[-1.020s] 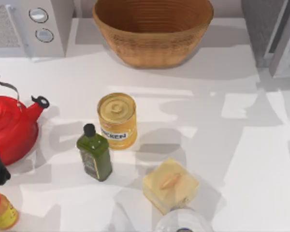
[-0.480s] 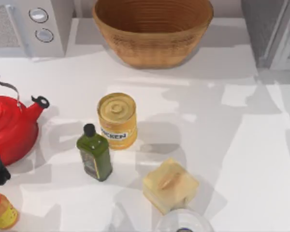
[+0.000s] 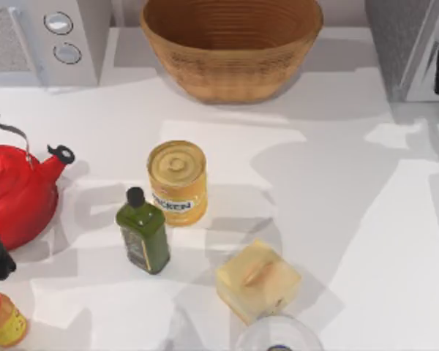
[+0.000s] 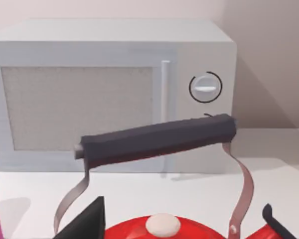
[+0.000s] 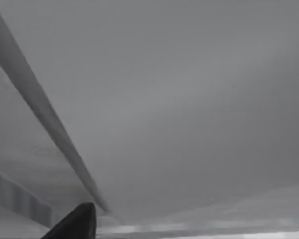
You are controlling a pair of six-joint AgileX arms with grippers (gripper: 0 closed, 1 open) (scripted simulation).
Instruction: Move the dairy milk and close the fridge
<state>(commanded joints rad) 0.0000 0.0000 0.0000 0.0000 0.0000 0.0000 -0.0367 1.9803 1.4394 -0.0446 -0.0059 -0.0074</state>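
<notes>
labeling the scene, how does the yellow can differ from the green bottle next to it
The yellow can is a wide cylinder with a flat ringed lid; the green bottle is slimmer, squarish, with a narrow neck and black cap. The can is pale yellow, the bottle dark olive. The can stands nearer the basket. Both stand upright and carry labels.

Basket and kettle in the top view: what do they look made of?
The basket looks like woven wicker, matte tan, judging by the ribbed horizontal bands on its wall. The kettle looks like glossy red enamelled metal; the left wrist view shows thin shiny metal straps carrying a dull black grip, possibly plastic or rubber.
</notes>
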